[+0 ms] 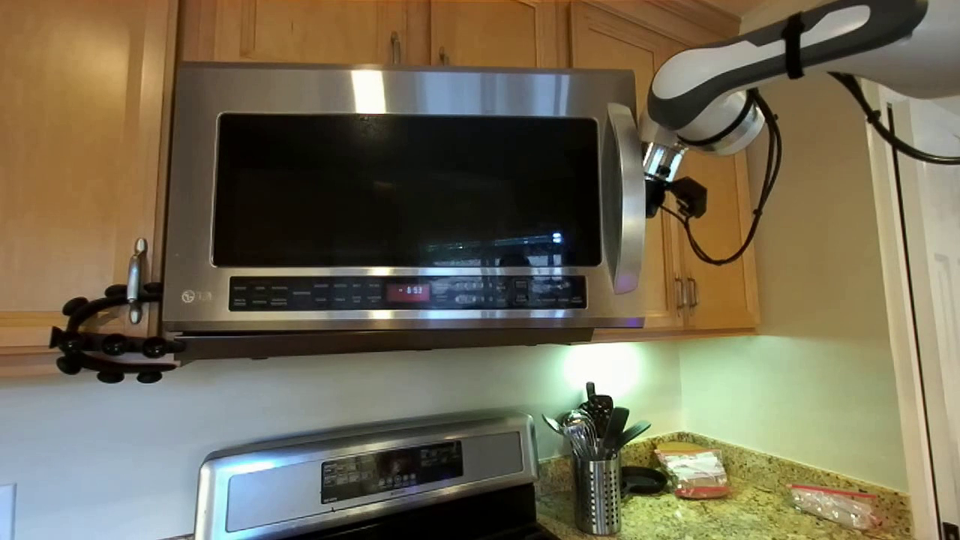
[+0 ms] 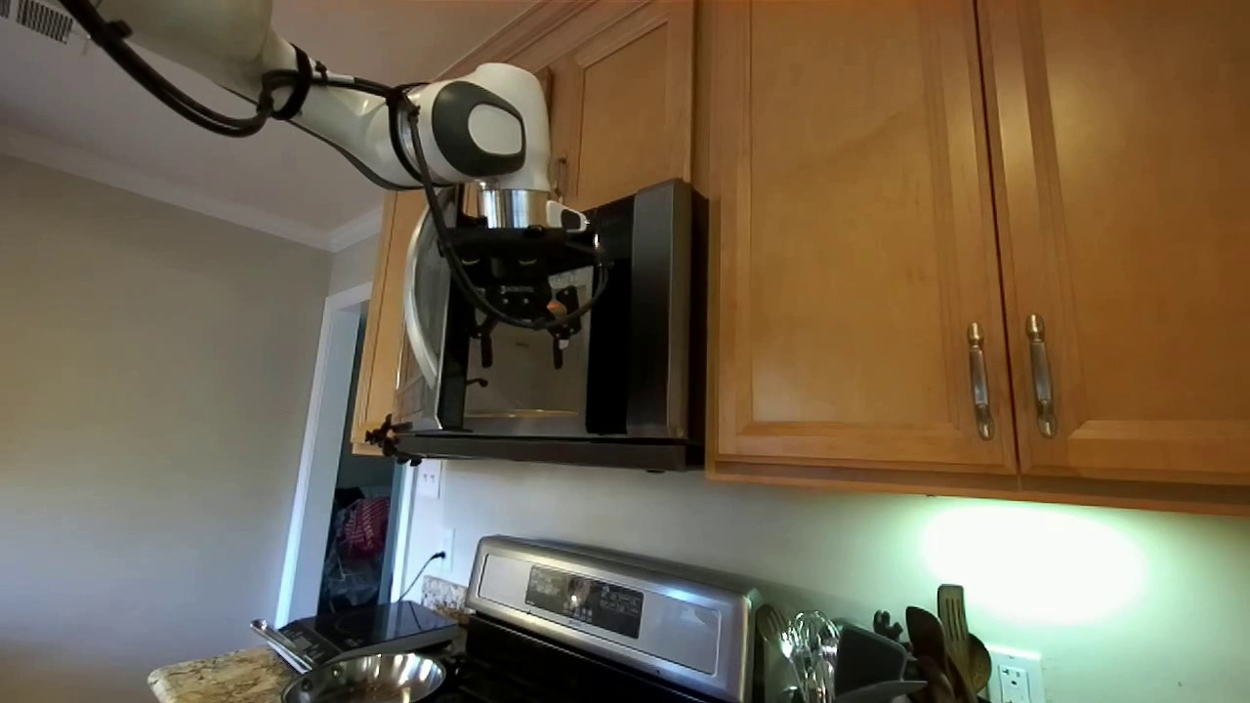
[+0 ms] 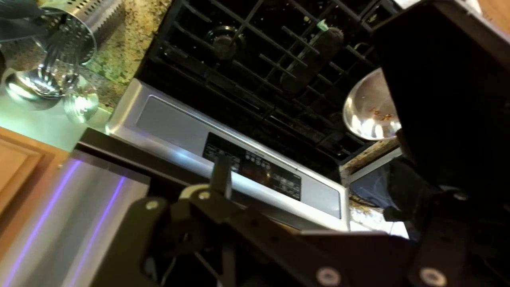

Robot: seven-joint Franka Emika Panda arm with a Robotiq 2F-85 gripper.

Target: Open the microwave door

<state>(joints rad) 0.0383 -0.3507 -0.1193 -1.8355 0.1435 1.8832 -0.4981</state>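
Observation:
The microwave door (image 1: 409, 195) stands partly open. Its free edge, with the long curved handle (image 1: 628, 199), is swung out from the microwave (image 2: 659, 312). The handle also shows in an exterior view (image 2: 418, 303), beyond the door's reflective inner face. My gripper (image 2: 521, 351) points down behind the door, between it and the microwave body. Its fingers are apart with nothing between them. The door hides the fingers in an exterior view. The gripper (image 3: 310, 171) and the microwave's steel edge (image 3: 75, 223) show in the wrist view. I cannot tell whether the gripper touches the door.
The stove (image 1: 375, 465) stands below, with a steel pan (image 2: 376, 679). A steel utensil holder (image 1: 598, 495) is at its right. Wooden cabinets (image 2: 859, 244) flank the microwave. A black flexible tripod (image 1: 112, 345) hangs at a cabinet handle. A loose cable (image 1: 761, 210) loops from my arm.

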